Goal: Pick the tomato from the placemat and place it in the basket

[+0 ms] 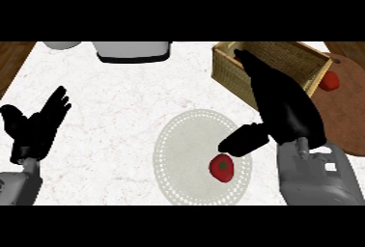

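**Right forearm [314, 176] in at the bottom, right hand [288, 111] open, tomato [222, 167] sitting on the placemat [182, 144]**

So the closest stuff is the two grey forearms coming up from the lower edge, the right one being the chunkier blob at the lower right and the left forearm [18, 185] tucked into the lower left corner.

The right hand is stretched out flat, with straight fingers pointing up and away and nothing in its grasp. Its fingertips overlap the far left part of the wicker basket [314, 55] at the upper right. The thumb [242, 139] sticks out down and to the left, over the right edge of the placemat.

The tomato lies on the lower right part of the round white lacy placemat, green stem spot facing up. It's just below the thumb tip, down-left of the palm and nowhere near the fingers. I honestly can't tell if the thumb touches it or just hangs over it. The basket is well apart from the tomato, up past the hand.

The left hand [35, 128] is resting open at the left edge, fingers up.

Other bits: white marbled counter [107, 96], a brown round board [349, 120] at the right edge, and a small red thing [329, 81] on it just beside the basket (can't tell what it is). A pale grey appliance [134, 50] sits at the top.
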`<state>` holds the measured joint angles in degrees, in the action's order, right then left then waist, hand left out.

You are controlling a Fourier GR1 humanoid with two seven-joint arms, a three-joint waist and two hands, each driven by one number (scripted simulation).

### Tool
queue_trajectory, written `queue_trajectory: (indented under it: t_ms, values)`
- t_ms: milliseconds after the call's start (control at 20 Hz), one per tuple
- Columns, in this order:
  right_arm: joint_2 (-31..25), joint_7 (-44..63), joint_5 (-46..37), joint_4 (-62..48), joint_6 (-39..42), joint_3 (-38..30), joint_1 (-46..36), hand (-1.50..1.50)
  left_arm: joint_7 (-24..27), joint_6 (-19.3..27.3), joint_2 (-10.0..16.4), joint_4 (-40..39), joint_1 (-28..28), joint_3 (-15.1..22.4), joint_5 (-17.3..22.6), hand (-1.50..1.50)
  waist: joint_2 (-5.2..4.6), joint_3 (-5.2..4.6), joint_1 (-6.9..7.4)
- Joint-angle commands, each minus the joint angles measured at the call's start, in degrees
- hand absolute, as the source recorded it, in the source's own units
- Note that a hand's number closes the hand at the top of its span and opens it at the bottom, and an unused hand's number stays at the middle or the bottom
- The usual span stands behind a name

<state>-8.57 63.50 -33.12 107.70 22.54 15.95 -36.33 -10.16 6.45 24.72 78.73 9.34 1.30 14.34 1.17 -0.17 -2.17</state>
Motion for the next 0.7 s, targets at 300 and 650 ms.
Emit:
queue_trajectory:
  t_ms: [300,650]
  values:
    - [-0.8,19.7,12.9,22.0,9.7,-4.1,7.9,-1.50,0.8,-2.1,1.0,-1.6,0.2,-2.0,0.5,0.00,-0.51,0.05,0.16]
    - [-2.1,11.0,4.6,33.2,4.2,0.6,24.4,-1.50,1.5,-1.5,-2.5,0.1,0.1,-0.1,-1.4,0.00,-0.96,0.14,1.53]
